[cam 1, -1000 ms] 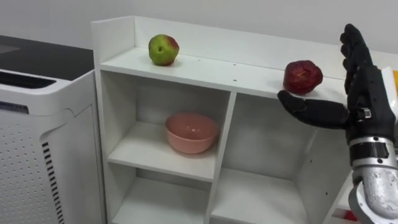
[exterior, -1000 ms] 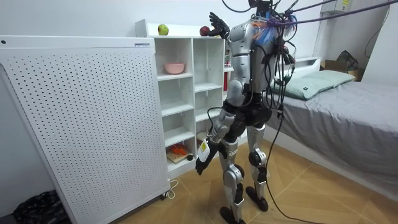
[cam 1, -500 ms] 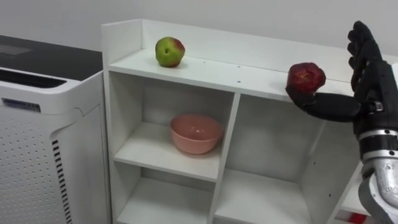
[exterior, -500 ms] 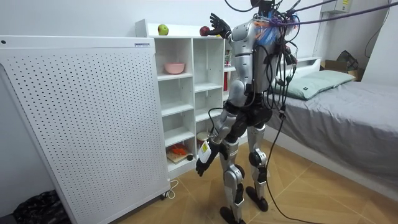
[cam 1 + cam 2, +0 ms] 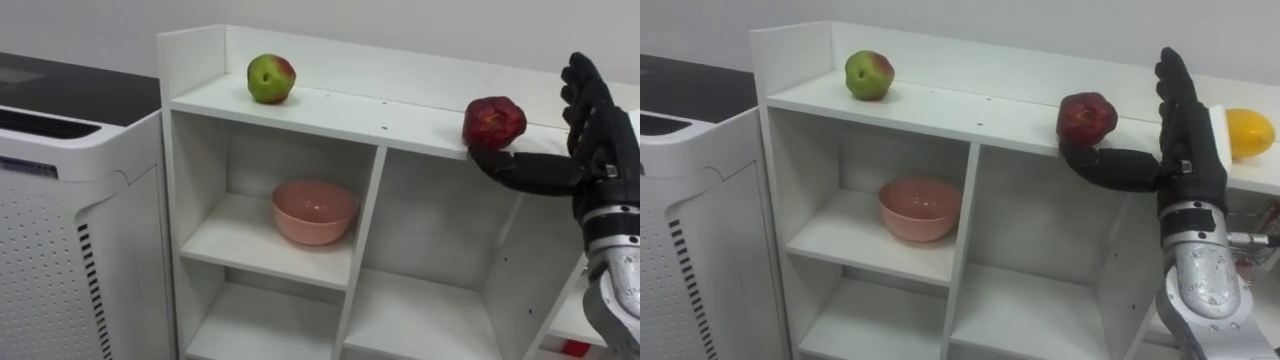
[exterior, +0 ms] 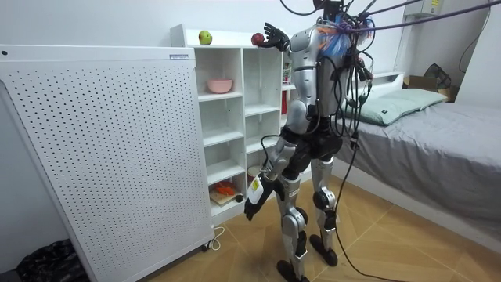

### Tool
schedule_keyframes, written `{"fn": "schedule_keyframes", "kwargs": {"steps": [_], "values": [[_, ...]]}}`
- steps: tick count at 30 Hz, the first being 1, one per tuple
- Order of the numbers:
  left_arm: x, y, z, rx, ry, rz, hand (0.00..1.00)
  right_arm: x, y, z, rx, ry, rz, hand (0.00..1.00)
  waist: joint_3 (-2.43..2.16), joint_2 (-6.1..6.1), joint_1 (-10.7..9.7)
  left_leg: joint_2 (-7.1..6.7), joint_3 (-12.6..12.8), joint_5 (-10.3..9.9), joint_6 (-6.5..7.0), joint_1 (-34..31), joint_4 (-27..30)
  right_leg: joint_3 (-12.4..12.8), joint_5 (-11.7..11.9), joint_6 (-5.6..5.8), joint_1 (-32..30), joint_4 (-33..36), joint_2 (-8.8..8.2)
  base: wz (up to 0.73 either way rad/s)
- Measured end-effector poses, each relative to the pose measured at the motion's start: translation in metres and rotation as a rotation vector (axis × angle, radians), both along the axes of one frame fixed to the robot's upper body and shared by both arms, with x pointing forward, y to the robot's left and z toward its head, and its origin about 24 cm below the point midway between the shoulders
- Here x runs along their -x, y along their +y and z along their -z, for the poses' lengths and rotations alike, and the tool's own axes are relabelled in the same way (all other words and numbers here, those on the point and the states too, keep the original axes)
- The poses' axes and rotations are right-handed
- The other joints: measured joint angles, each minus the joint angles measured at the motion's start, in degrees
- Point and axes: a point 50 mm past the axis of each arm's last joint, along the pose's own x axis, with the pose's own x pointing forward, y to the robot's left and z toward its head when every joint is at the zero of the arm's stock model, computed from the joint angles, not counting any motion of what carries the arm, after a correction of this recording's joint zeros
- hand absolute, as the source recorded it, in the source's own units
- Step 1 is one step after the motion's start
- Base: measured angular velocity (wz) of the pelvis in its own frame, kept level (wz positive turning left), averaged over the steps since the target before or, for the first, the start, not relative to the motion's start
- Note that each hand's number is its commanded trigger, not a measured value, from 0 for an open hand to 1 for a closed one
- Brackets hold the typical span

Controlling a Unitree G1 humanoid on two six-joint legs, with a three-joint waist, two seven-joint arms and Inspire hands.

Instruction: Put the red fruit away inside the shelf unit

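Atop smooth white closet (image 5: 340, 105), lumpy red apple (image 5: 492, 122), R hand (image 5: 603, 150) splayed, thumb beside it

Dark red apple (image 5: 492, 122), green-red apple (image 5: 271, 78), pink bowl (image 5: 313, 211), white closet (image 5: 335, 108)

White wall (image 6: 117, 19), wood floor (image 6: 391, 251), grey bed (image 6: 446, 149) with pillow (image 6: 395, 106), perforated white panel (image 6: 102, 149).

Right arm's up around shoulder height with the forearm reaching forward. The right hand (image 5: 598, 135) is wide open, fingers pointing forward and slanting up and thumb stuck out sideways toward its left. Left arm hangs down, left hand (image 6: 251, 206) low by the thigh. It's standing upright on both legs.
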Motion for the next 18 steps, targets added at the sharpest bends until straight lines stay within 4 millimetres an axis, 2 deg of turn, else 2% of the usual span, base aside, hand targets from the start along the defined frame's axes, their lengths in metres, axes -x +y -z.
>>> {"fn": "schedule_keyframes", "kwargs": {"steps": [10, 18], "values": [[-0.0014, 0.0008, -0.0009, -0.010, -0.002, 0.018, 0.00, -0.0008, -0.0021, 0.0008, 0.031, 0.021, -0.030, 0.00, -0.34, 0.23, -0.01, 0.00, -0.01, 0.01, -0.01, 0.01, 0.05, 0.01, 0.00, 0.00, 0.03, 0.00, 0.01, 0.00], [-0.0022, 0.0008, -0.0011, -0.010, -0.005, 0.019, 0.00, -0.0010, -0.0045, 0.0017, 0.043, 0.032, -0.030, 0.00, -0.38, 0.03, 0.47, 0.00, 0.02, 0.02, -0.02, 0.12, 0.04, 0.03, 0.00, 0.00, 0.07, 0.03, 0.00, 0.00]]}}
